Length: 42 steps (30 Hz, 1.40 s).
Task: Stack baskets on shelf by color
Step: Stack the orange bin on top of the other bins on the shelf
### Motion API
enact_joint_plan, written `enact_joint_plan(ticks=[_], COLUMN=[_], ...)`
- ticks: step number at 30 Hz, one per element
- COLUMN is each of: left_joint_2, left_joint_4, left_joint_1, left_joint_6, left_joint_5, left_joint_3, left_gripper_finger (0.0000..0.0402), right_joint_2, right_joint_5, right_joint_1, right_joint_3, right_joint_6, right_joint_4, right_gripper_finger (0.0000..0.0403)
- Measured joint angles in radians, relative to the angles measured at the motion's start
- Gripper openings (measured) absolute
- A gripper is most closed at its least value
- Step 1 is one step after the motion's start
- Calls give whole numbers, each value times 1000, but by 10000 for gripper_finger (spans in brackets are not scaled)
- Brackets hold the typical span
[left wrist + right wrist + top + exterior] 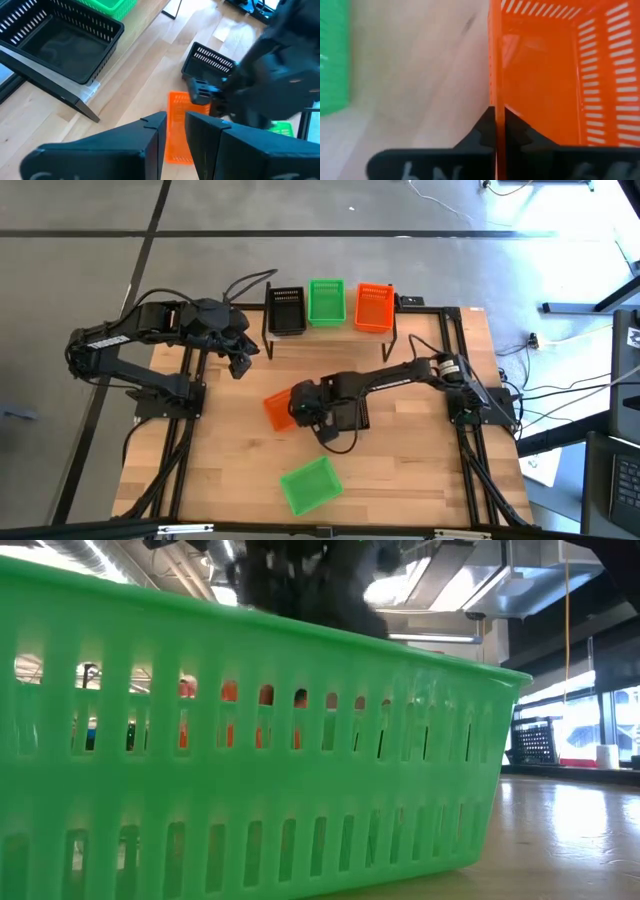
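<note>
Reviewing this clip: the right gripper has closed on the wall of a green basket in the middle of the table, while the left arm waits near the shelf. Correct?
Not quite. The right gripper is shut on the wall of an orange basket, not a green one, as the right wrist view shows. The rest holds: it sits mid-table, and the left gripper waits near the shelf.

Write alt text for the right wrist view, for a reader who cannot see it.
The right claw is shut on the thin side wall of an orange perforated plastic basket, whose slotted open interior fills one side of the picture. On the other side is bare light-wood tabletop, with the edge of a bright green slotted plastic basket at the picture's border.
</note>
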Motion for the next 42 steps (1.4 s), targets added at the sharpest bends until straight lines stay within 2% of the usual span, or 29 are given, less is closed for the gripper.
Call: enact_joint_plan(ticks=[5,9,15,21,29,35,39,42], left_joint_2=[0,0,-13,-29,-53,-60,-62,-49], left_joint_4=[0,0,0,1,0,3,7,32], left_joint_1=[0,-15,-50,-74,-82,-82,-80,-80], left_joint_6=[1,23,26,27,89,174,183,221], left_joint_5=[0,0,0,-21,-34,-26,-40,-89], left_joint_3=[0,0,-1,-1,-1,-1,-1,-1], left_gripper_finger=[60,60,60,60,60,60,60,60], right_joint_2=[0,-2,-3,-3,-93,-181,-250,-301], right_joint_5=[6,63,84,229,367,461,543,577], right_joint_1=[14,23,23,21,-22,-68,-113,-158], right_joint_3=[176,309,474,607,590,590,590,590], right_joint_6=[-51,-97,-104,-79,34,178,343,525], right_joint_4=[-183,-308,-477,-657,-783,-852,-870,-871], right_gripper_finger=[2,2,1,0,0,0,0,0])
